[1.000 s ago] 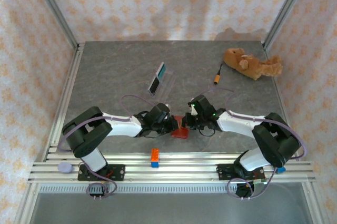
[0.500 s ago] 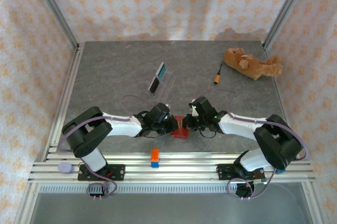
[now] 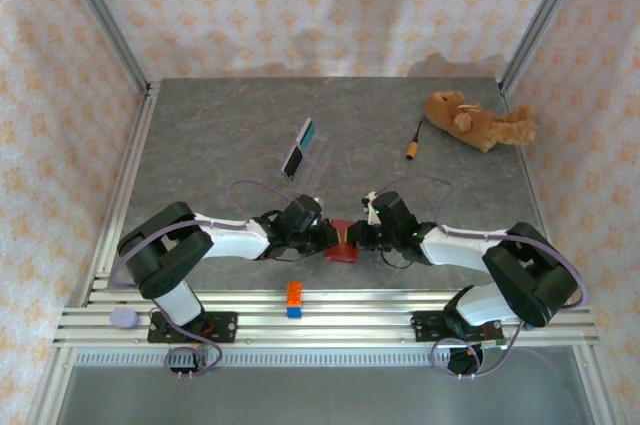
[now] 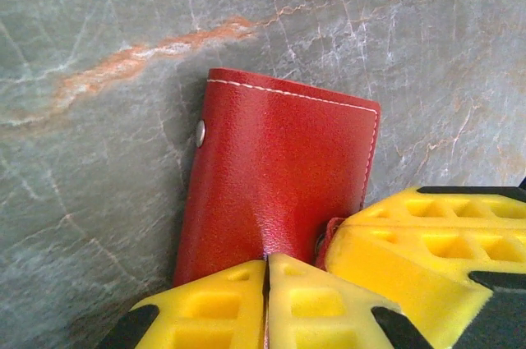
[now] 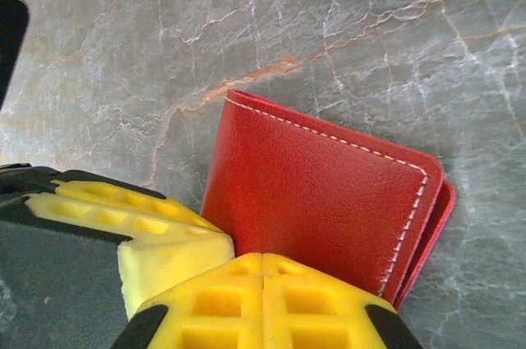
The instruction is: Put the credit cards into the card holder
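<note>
Left claw point(image 4: 267, 271) and right claw point(image 5: 263, 271) hide part of the card holder point(image 4: 279, 176) from us. We see both closed, tips touching it.

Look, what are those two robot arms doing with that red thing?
The left gripper and right gripper are each shut on an edge of the red card holder, which lies folded on the table. The credit cards sit farther back in a clear tray, not yet picked up.

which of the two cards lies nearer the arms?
The dark card with white parts; the teal card lies just beyond it, farther back.
</note>
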Robot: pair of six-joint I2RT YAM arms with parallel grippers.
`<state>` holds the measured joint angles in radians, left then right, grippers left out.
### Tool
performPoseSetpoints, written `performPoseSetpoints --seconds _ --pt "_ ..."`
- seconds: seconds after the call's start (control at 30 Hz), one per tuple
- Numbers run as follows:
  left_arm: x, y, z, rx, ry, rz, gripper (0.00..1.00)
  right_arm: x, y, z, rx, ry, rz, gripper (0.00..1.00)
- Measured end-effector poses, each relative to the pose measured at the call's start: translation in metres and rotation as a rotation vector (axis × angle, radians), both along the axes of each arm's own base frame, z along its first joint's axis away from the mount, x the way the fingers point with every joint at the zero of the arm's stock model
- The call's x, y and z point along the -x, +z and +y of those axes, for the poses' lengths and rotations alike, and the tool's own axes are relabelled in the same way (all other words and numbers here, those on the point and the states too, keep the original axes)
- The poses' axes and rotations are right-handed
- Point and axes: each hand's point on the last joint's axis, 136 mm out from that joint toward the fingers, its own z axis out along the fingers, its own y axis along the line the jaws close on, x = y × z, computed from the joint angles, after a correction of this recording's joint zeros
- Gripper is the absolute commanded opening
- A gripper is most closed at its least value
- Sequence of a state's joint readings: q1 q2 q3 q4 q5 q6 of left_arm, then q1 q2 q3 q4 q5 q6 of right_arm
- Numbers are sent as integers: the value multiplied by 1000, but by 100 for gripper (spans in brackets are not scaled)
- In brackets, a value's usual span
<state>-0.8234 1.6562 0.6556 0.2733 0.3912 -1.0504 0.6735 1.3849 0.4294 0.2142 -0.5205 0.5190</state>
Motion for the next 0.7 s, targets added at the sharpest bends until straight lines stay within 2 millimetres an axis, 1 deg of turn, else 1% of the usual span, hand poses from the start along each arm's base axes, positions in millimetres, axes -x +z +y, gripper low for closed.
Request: performPoseSetpoints --seconds 0.23,0.37,0.47,0.5,0.53,0.63,0.67,0.7 --pt "0 0 1 9 -3 9 11 2 1 -4 13 -29 -25 0" --pt "0 0 1 12 -3 12 11 3 -2 -12 50 -60 -23 0" --pt "0 0 1 11 -4 13 12 4 -1 -15 73 -66 -7 1" --pt "0 1 2 11 -3 13 12 4 0 -15 85 -67 3 9" --pt "0 1 2 10 -3 13 12 4 0 -16 96 -67 13 14" --pt "0 3 9 -11 11 16 14 4 5 -18 137 -64 39 15" --pt "-1 4 13 -24 22 14 17 3 9 -18 143 -64 42 16" --pt "-1 7 17 -35 29 9 19 1 15 -17 148 -64 39 19"
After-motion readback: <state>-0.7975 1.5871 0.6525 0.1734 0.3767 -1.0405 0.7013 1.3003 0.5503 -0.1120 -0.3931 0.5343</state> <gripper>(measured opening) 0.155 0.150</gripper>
